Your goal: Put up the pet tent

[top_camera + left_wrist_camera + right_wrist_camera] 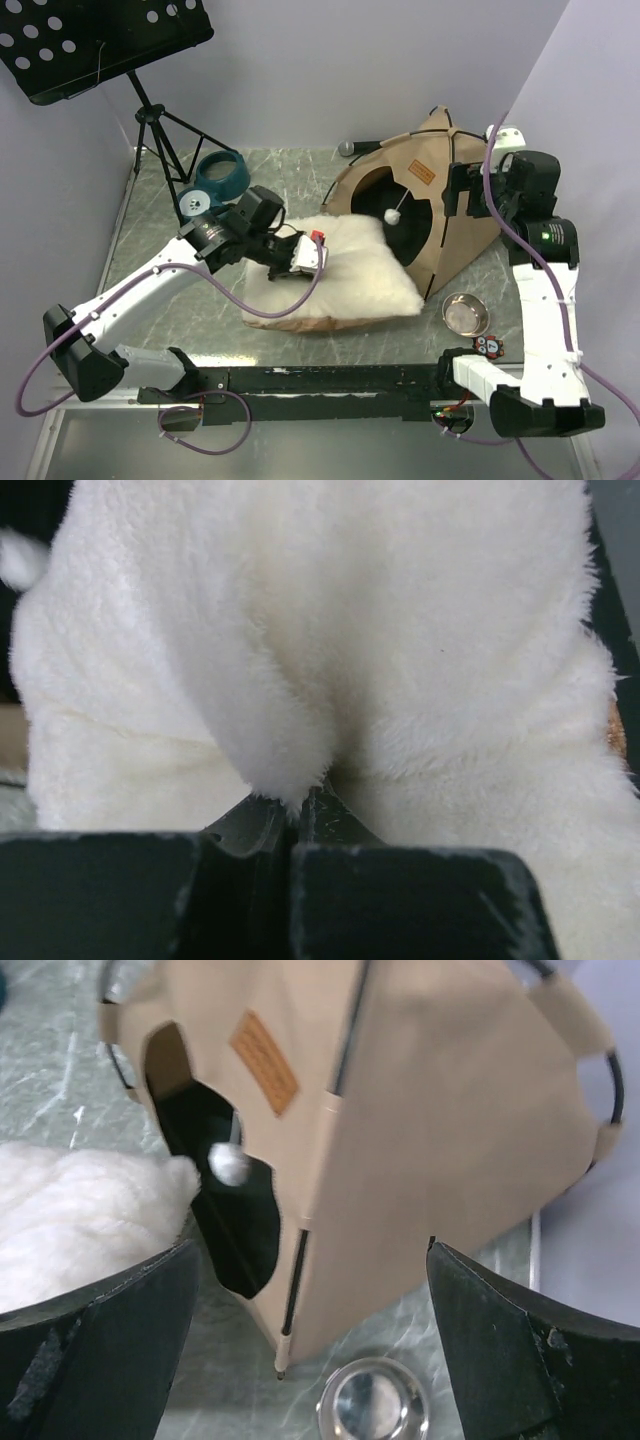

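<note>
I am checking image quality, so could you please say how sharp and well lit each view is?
Top external: sharp, evenly lit, a glint on the metal bowl. Left wrist: the white cushion fills the frame, bright with little detail; the left tool is dark. Right wrist: the tent looks slightly soft; the right tool is dark at the edges.

Your top view looks down from above and behind the arm bases, past the near edge, over the whole worktop (300,180). Your left wrist view sits almost against the cushion (320,630). Your right wrist view faces the pet tent (450,1130) from close by, sharing tent, cushion and metal bowl (372,1400) with the top view.
</note>
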You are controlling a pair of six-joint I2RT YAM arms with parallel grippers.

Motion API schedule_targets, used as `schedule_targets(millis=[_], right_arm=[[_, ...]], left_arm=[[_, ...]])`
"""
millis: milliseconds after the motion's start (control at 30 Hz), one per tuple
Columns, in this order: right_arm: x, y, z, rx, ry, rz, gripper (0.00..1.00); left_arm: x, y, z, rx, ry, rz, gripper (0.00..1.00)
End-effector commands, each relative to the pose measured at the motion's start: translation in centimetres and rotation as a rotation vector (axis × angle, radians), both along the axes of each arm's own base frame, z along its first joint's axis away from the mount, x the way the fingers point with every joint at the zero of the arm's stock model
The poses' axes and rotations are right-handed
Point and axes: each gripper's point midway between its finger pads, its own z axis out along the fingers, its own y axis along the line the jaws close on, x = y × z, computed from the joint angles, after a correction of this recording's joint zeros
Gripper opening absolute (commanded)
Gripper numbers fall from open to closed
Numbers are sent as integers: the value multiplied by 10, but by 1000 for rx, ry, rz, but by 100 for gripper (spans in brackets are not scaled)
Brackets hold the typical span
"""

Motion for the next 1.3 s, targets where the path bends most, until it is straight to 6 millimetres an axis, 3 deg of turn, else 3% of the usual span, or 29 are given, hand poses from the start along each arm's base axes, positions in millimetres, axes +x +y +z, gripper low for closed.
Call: schedule_targets(millis=[0, 167, 300, 433, 533, 567, 700, 900, 967, 1100, 1167, 1267], right_arm=[[11, 2, -25, 119, 83, 1, 98], [26, 20, -31, 184, 85, 100, 93], [41, 24, -54, 221, 157, 109, 88], [46, 35, -70, 261, 210, 165, 50], [43, 50, -69, 303, 222, 254, 4], [41, 55, -65, 319, 212, 280, 0], [21, 93, -43, 427, 180, 522, 0], [-4, 116, -34, 529, 218, 688, 0], [-5, 117, -39, 534, 239, 692, 0], [-2, 114, -57, 525, 281, 677, 0], [-3, 112, -68, 513, 312, 669, 0], [0, 107, -77, 486, 333, 641, 0]], left_arm=[[6, -33, 46, -119, -84, -26, 1], [42, -49, 41, -94, -148, 36, 1], [66, -60, 44, -170, -196, 114, 1], [70, -61, 41, -167, -225, 100, 1], [57, -56, 52, -197, -274, 46, 1], [48, -55, 56, -201, -302, 7, 1], [23, -50, 71, -211, -398, -106, 1], [14, -55, 69, -189, -419, -133, 1], [24, -56, 58, -171, -423, -92, 1], [61, -47, 3, -65, -377, 38, 1], [87, -35, -10, -64, -316, 124, 1], [102, -28, -16, -76, -250, 185, 7]])
